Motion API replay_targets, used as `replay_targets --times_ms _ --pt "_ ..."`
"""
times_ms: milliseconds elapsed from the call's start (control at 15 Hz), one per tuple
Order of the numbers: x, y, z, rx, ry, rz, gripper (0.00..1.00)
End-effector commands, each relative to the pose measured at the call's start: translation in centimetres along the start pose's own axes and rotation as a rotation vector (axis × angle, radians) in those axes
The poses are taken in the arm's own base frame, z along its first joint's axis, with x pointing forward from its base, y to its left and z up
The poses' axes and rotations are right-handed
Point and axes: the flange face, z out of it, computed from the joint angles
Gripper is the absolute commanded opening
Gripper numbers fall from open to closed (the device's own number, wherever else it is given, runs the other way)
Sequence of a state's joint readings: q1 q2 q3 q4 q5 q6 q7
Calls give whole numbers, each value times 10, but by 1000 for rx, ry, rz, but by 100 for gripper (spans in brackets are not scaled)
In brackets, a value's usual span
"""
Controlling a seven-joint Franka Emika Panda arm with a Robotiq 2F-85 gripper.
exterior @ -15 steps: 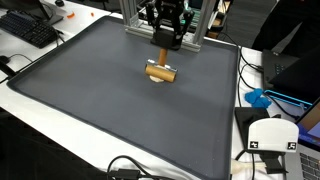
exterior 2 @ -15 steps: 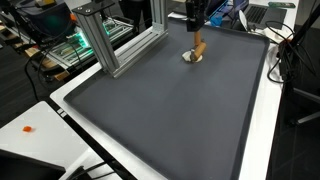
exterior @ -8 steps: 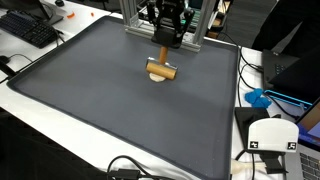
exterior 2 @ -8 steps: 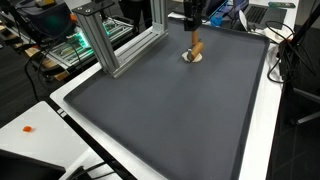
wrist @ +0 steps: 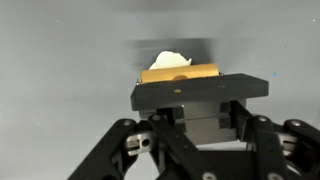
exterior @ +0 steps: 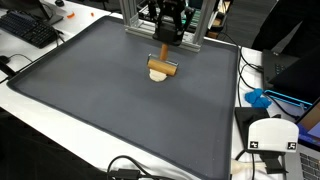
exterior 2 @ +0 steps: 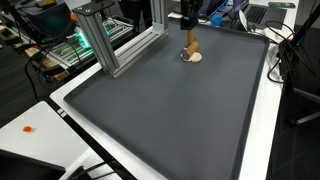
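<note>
My gripper [exterior: 163,46] hangs over the far part of a dark grey mat [exterior: 100,95] in both exterior views [exterior 2: 188,28]. It is shut on a dark block that carries a wooden bar [exterior: 162,66] at its lower end. The bar also shows in an exterior view [exterior 2: 191,48] and as a yellow-brown strip in the wrist view [wrist: 180,74]. A small white lump [exterior: 157,77] lies on the mat just under the bar [exterior 2: 196,57]. In the wrist view the lump [wrist: 170,60] peeks out beyond the bar, and my fingers [wrist: 190,112] clamp the block.
An aluminium frame [exterior: 133,18] stands at the mat's far edge [exterior 2: 100,40]. A keyboard [exterior: 30,28] lies off one corner. A blue object [exterior: 258,98] and a white device [exterior: 270,135] sit beside the mat. Cables run along the edges. A small orange piece [exterior 2: 27,128] lies on the white table.
The gripper and wooden bar have shifted slightly up and toward the frame, uncovering more of the white lump.
</note>
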State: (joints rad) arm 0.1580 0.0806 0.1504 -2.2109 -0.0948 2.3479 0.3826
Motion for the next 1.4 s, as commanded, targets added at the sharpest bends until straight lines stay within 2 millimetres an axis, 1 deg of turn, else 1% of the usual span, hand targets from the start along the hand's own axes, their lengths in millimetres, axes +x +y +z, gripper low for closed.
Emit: replay_targets --times_ms 0,800,1333 --pt "-12 7 7 -17 -62 -6 35" --pt "-14 7 1 -36 -94 -11 35" --pt "-10 8 -8 -45 -96 -6 35"
